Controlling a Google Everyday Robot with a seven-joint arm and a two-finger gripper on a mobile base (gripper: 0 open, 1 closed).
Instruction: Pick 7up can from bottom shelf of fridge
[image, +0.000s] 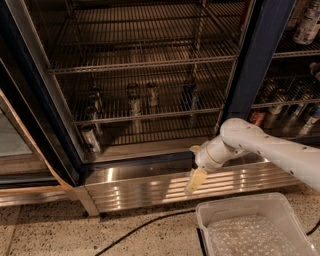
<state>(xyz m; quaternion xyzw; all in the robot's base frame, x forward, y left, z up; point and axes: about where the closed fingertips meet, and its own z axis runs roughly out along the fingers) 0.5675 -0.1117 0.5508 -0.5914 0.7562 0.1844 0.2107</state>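
The fridge (260, 55) stands open, with dark blue frames and wire racks. On the bottom shelf (150, 116) stand several cans. A grey can with a silver top and a pale label patch, seemingly the 7up can (134, 101), is at the middle. A similar can (152, 93) is just right of it and a dark can (190, 93) further right. My gripper (196, 180) hangs on the white arm (260, 145), pointing down in front of the ribbed stainless base panel (140, 187). It is below and right of the cans, outside the fridge, and holds nothing.
Another can (91, 138) shows low at the left, under the shelf. A clear plastic bin (250, 227) sits on the floor at the bottom right. A black cable (145, 231) runs across the floor. The right compartment (295, 105) holds several more cans.
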